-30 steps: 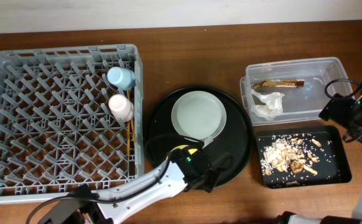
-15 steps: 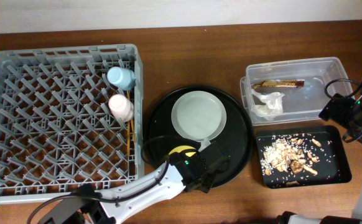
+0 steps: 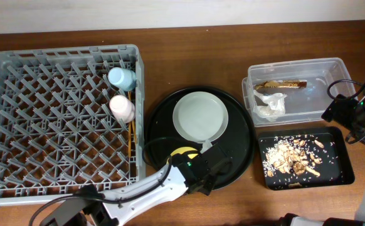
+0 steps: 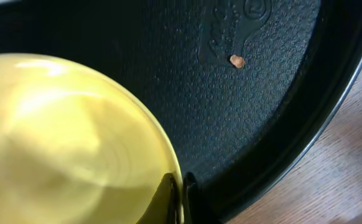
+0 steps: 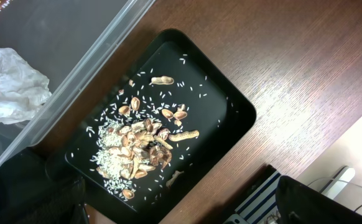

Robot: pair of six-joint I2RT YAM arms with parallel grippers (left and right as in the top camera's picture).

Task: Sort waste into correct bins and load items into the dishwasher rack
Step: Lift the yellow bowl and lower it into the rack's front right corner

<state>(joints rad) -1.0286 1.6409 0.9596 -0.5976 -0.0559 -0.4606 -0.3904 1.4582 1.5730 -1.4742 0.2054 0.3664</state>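
The small yellow bowl sits at the front of the large round black tray. My left gripper is shut on the bowl's rim. In the left wrist view the bowl fills the left side, with the gripper pinching its edge. The pale plate lies on the same tray. The blue cup, pink cup and chopsticks are in the grey rack. My right gripper is open and empty above the black rectangular tray.
The clear tub holds the gold-brown wrapper and the white tissue, also seen in the right wrist view. Tan food scraps and rice lie in the black rectangular tray. One crumb lies on the round tray.
My left gripper has shifted slightly down at the yellow bowl's rim. The right arm has not moved.
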